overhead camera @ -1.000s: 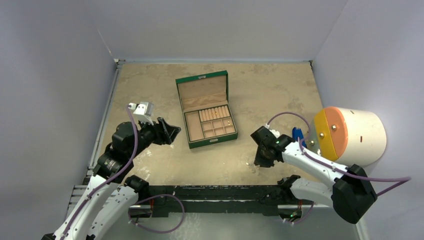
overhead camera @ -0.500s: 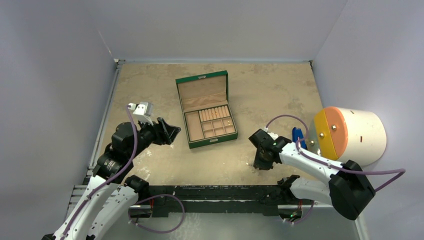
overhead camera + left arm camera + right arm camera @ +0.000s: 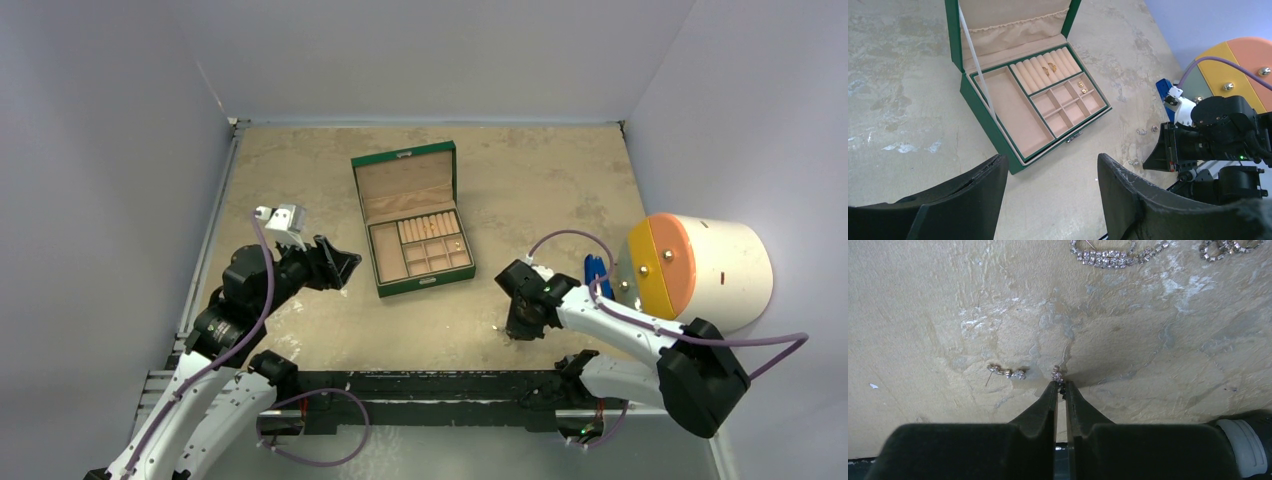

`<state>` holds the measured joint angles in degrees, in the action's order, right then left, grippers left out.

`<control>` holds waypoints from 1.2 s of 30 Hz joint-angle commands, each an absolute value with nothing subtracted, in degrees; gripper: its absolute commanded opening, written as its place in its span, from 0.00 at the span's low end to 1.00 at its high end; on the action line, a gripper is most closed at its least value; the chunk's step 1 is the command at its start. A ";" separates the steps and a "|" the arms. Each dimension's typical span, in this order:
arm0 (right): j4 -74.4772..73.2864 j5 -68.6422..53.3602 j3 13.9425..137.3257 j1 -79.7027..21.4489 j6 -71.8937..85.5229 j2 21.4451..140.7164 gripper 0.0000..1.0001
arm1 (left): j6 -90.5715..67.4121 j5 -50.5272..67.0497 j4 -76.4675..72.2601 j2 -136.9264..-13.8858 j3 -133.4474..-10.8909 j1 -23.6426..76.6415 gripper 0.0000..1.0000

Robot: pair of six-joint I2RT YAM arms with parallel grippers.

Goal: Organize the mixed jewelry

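R fingers [image 3: 1047, 399] pinch the tiny sparkly silver stud [image 3: 1057, 374] by its head on the mottled beige desk [image 3: 1158, 340]: featherlight, hard, slippery, prob. pops out if I squeeze off-centre; L fingers [image 3: 1130, 187] open, empty.

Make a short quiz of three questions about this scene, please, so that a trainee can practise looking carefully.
1. True or false: the lid of the green box is closed.
2. Choose one. What sits at the fingertips of the right gripper? A: a sparkly stud. B: a coin. C: nothing at all.
3. Short answer: which gripper stands open and holds nothing?

Key
1. False. The lid stands open.
2. A. The jaws are almost together around it.
3. The left gripper.
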<state>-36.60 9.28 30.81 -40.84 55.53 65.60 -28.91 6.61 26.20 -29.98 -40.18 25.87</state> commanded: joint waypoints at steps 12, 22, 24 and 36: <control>-42.67 13.14 37.62 -41.92 55.71 63.65 0.06 | -28.74 6.68 24.00 -29.49 -40.97 25.40 0.66; -47.31 19.02 50.29 -41.92 51.50 64.85 0.05 | -28.74 6.61 23.99 -29.62 -41.00 25.40 0.66; -46.49 19.71 52.67 -41.92 50.23 65.69 0.05 | -28.74 6.55 24.04 -29.62 -40.97 25.40 0.66; -34.68 19.22 64.68 -41.92 42.18 77.15 0.05 | -28.92 5.39 24.38 -30.02 -41.05 25.35 0.66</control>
<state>-40.32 18.39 60.29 -41.63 45.98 74.13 -28.91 6.50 26.20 -30.00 -40.18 25.87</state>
